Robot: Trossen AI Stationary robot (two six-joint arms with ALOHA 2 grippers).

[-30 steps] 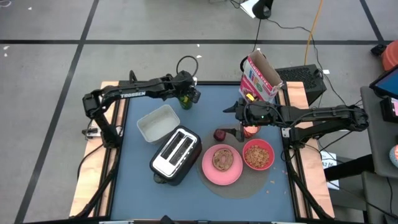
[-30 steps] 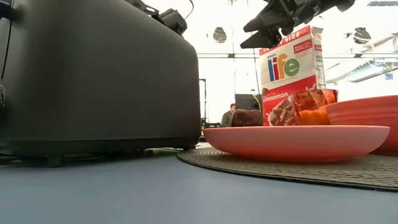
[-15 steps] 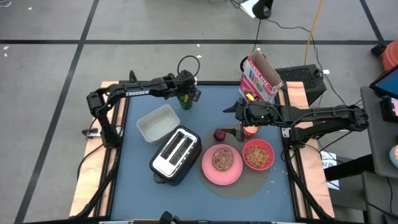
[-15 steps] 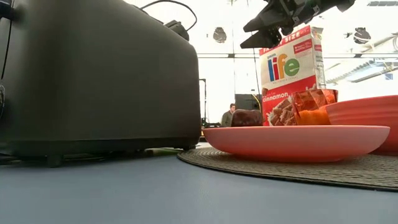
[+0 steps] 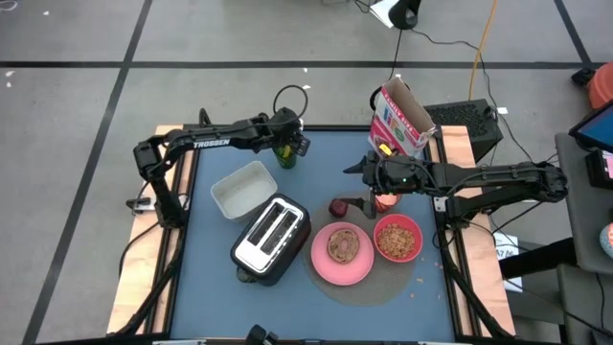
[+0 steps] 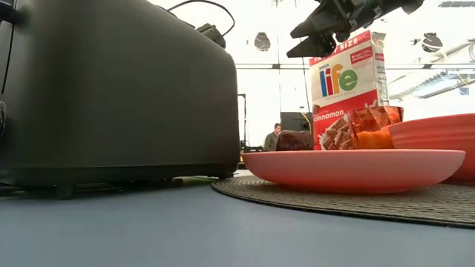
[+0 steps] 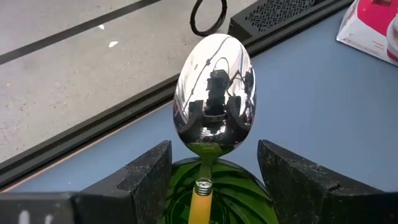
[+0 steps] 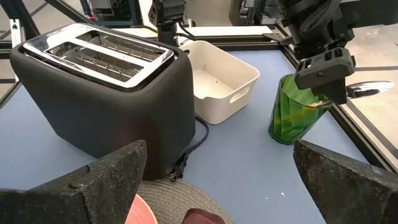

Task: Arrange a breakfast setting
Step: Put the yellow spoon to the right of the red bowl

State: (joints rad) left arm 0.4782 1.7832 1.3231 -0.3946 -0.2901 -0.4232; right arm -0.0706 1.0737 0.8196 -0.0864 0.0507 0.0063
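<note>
Left gripper (image 5: 284, 144) at table's 11 o'clock, jaws part open over green cup (image 8: 293, 111) with spoon (image 7: 214, 93) standing in it. Right gripper (image 5: 355, 169) at 1 o'clock, jaws wide apart, empty, above dark red fruit (image 5: 338, 206). Pink plate (image 5: 319, 257) with bread (image 5: 343, 245) and red bowl (image 5: 398, 239) at 5 o'clock, right of toaster (image 5: 271, 239).

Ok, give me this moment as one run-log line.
left gripper: over green cup, spoon inside | right gripper: open, above woven placemat | bread on pink plate
</note>
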